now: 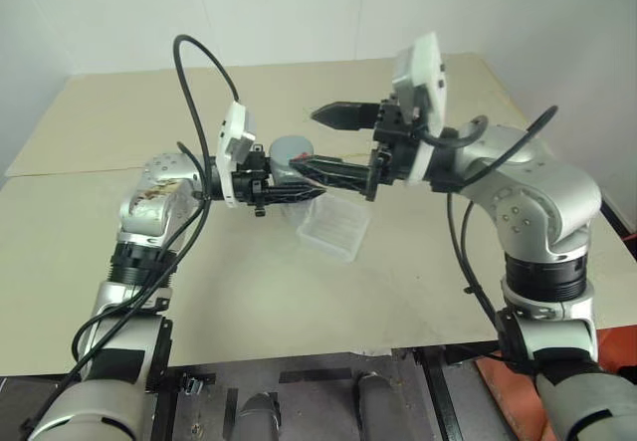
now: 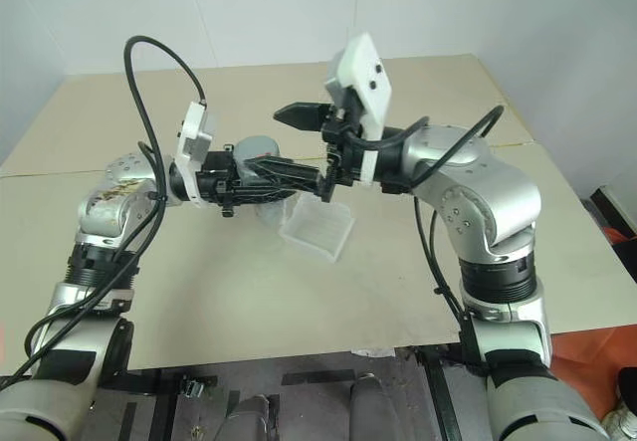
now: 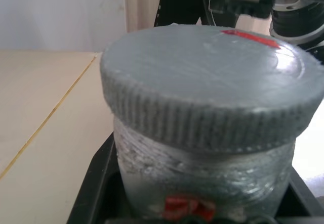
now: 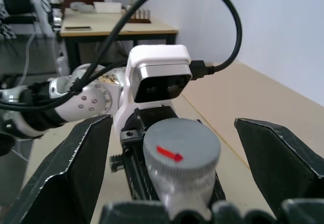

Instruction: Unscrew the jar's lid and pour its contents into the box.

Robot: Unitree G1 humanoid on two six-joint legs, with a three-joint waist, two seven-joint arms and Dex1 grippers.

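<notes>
Closest to the robot, the box (image 1: pixel 331 229) sits on the beige table (image 1: pixel 418 292), a small translucent white tray, nothing touching it. Can't tell from here whether anything's in it.

Just above and a bit behind that, both arms meet in mid-air. The left gripper (image 1: pixel 299 184) is clamped tight around the jar (image 3: pixel 202 178), holding it upright over the table, just beside the box's far-left corner. The left wrist view shows the clear body with a scrap of red label low down, and the grey ribbed lid (image 3: pixel 212 85) seated on top with a red mark on it.

The right gripper (image 1: pixel 330 142) is spread wide, holding nothing, one finger on each side of the lid, without touching it.

Further back is bare tabletop and a white wall (image 1: pixel 299 3).
</notes>
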